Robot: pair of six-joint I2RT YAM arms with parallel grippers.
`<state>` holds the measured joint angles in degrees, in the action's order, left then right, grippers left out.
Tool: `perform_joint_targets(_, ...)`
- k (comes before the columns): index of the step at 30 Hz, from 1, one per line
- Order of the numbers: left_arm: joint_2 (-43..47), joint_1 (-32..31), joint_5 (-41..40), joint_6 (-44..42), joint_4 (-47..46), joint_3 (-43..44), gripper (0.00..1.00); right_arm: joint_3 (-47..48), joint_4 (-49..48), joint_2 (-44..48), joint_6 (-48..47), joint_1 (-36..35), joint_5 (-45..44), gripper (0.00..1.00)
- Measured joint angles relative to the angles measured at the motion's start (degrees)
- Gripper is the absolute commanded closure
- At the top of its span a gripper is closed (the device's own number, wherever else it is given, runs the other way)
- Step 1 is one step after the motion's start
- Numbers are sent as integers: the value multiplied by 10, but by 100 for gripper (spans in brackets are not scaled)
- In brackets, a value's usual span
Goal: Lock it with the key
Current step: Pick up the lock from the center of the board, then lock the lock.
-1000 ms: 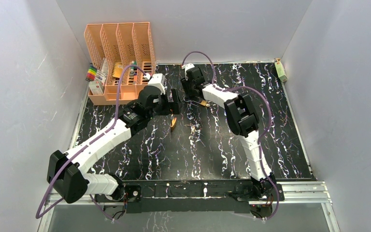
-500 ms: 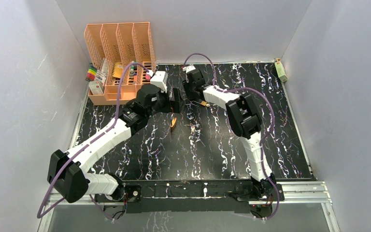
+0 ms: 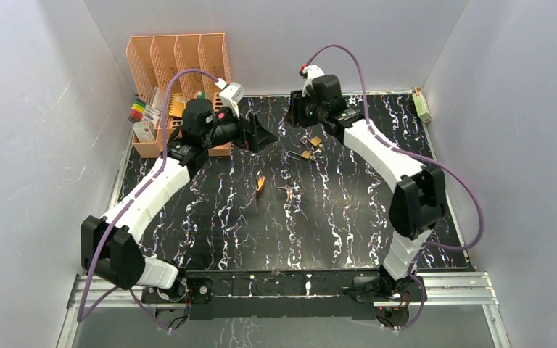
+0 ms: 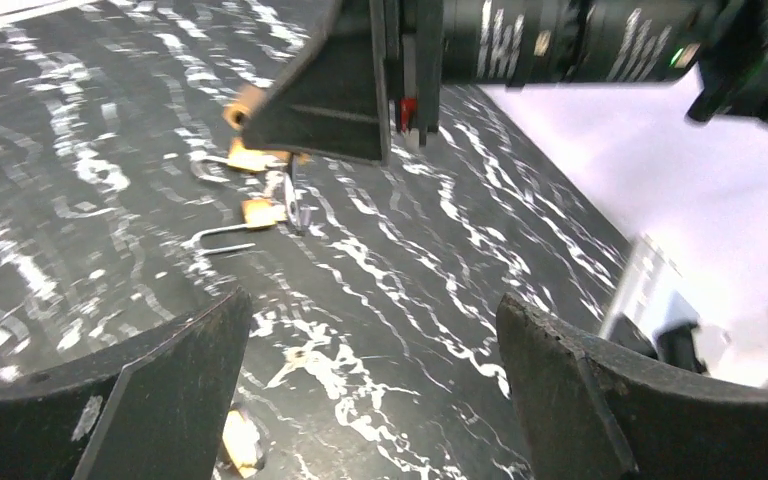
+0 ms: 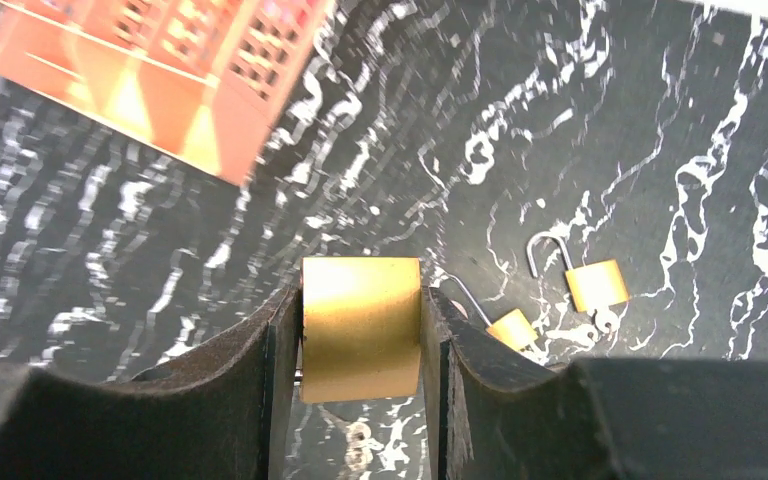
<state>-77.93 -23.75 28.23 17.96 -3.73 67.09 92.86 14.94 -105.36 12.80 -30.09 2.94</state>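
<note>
From above, both arms stretch toward the desk's far edge: the left gripper [image 3: 260, 135] is spread wide and empty, the right gripper [image 3: 299, 122] faces it, and two loose padlocks [image 3: 306, 154] lie open just nearer. Left wrist: nothing held; a thin key-like piece [image 4: 295, 200] hangs under the right gripper. Right wrist: jaws clamped on a brass padlock [image 5: 360, 325]. I'd keep that body steady and level, then close squarely on the key

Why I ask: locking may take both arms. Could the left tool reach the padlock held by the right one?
Probably yes: the left tool stands open, facing the padlock in the right tool, with nothing between them.
</note>
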Motion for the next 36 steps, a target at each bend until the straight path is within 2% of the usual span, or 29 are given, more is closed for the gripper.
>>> perform_joint_targets(3,-33,-2,76,-16,-1,26,11,0,2,54,14,-1,11,100)
perform_joint_targets(6,-51,-3,107,-28,7,29,11,3,10,86,23,-3,21,100)
perform_joint_targets(12,-53,-3,109,-25,-19,26,14,1,30,97,35,-3,38,100)
perform_joint_targets(16,-53,-3,111,-3,-65,18,30,-1,41,97,42,-3,53,100)
perform_joint_targets(27,-96,-9,120,37,-105,26,38,-1,47,97,51,-3,69,100)
perform_joint_targets(29,-103,-16,118,35,-99,36,44,-1,47,97,51,-3,70,100)
perform_joint_targets(31,-110,-28,113,30,-93,49,59,-1,47,97,51,-3,73,100)
perform_joint_targets(33,-111,-37,110,28,-92,55,100,0,48,97,52,-3,77,100)
perform_joint_targets(36,-113,-42,98,19,-77,58,100,0,57,103,50,-2,80,100)
